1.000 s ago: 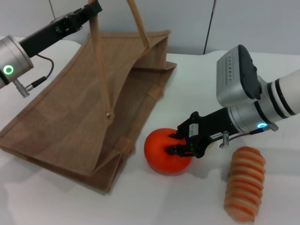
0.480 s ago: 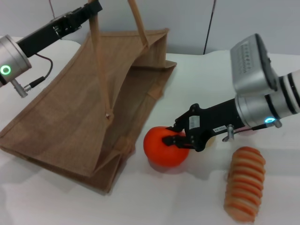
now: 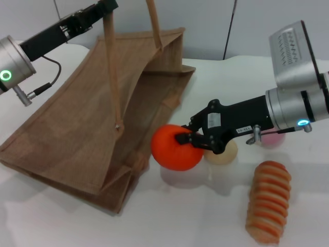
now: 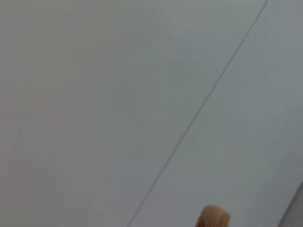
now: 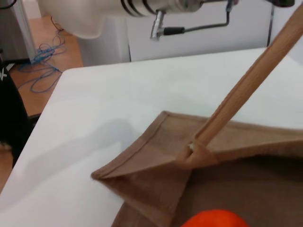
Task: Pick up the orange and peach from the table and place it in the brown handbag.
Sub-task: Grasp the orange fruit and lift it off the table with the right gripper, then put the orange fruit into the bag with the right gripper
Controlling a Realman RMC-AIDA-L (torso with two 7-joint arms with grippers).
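The right gripper (image 3: 186, 139) has its jaws clamped on the orange (image 3: 175, 147), lifted above the bench (image 3: 205, 206) at the brown handbag (image 3: 87, 128) mouth. The left gripper (image 3: 105, 7), near the far left corner, holds a handle up; its jaws I cannot tell. Only the head view shows the peach (image 3: 272, 139), toward the right edge.

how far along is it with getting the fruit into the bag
Nothing is bagged yet. The right tool grips the orange, lifted beside the brown handbag, whose handle the left tool holds up. The peach remains on the table.
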